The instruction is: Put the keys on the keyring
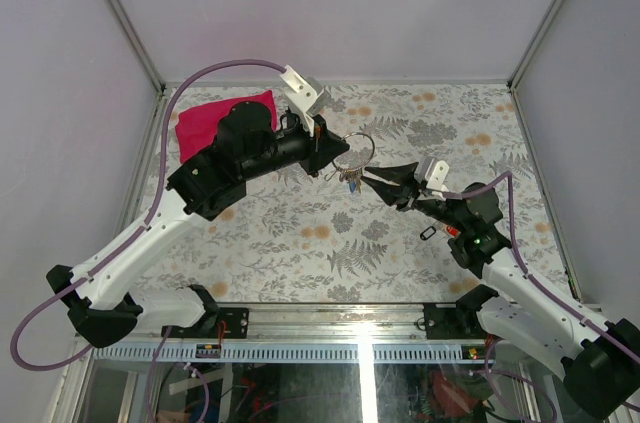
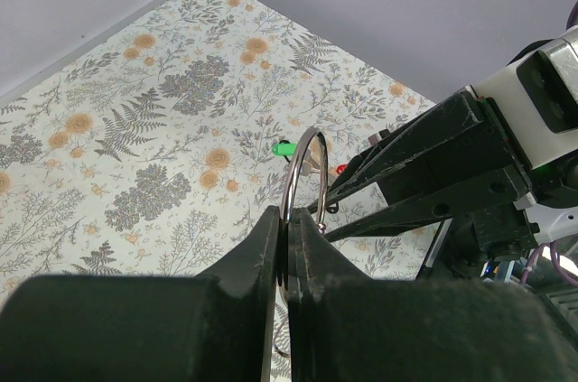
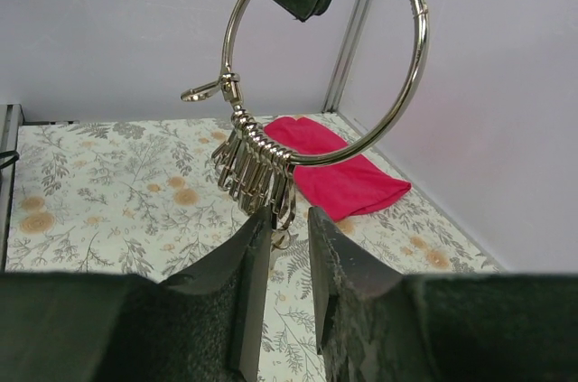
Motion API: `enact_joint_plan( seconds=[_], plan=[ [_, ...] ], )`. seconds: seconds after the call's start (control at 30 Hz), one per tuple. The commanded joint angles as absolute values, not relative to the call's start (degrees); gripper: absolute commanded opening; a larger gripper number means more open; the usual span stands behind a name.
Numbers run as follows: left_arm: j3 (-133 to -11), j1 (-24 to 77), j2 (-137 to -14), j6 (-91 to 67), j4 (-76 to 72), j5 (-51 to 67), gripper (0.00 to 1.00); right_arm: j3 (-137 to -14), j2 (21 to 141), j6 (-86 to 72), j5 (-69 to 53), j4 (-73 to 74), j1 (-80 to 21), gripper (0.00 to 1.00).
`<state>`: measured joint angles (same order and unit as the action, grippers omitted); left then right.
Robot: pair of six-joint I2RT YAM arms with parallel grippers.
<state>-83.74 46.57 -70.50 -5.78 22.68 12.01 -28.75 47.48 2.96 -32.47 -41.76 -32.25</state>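
The keyring [image 3: 422, 43] is held up in the air over the middle of the worktop [image 1: 300, 253], well clear of the floral surface. It is a large silver wire loop, seen edge-on from the left wrist and nearly face-on from the right wrist. The left hand [image 2: 289, 219] is clamped on it, its two fingers pressed together on the wire near the top of the loop.

A tight bunch of silver clips [image 3: 257, 170] is threaded on the lower part of the loop and hangs straight down. Just under that bunch the right hand [image 3: 291, 219] is seen, its fingers a narrow gap apart. The lowest clip end dangles at that gap. Whether it is touched by either finger cannot be told.

From above, the two hands are seen tip to tip, the left one coming in from the left and the right one from the right, with the loop between them.

Down on the worktop, a green key [image 2: 285, 150] and a red key [image 2: 341, 168] are picked out in the left wrist view. They lie apart from each other and are too small for more to be read.

A pink cloth [image 3: 348, 179] lies crumpled at the far left corner, against the wall.
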Motion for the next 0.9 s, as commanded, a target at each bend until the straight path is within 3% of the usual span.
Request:
enact_joint_plan(
  seconds=[0.0, 0.87],
  plan=[
    [-85.4, 46.7, -70.2, -6.3, 18.9, 12.1, 0.0, -31.6, 47.2, 3.5, -31.4, -45.5, -32.5, 0.29],
    [-85.7, 46.7, -70.5, -6.2, 19.1, 12.8, 0.0, -31.8, 49.1, -0.9, -30.5, -49.8, -32.5, 0.32]
  ],
)
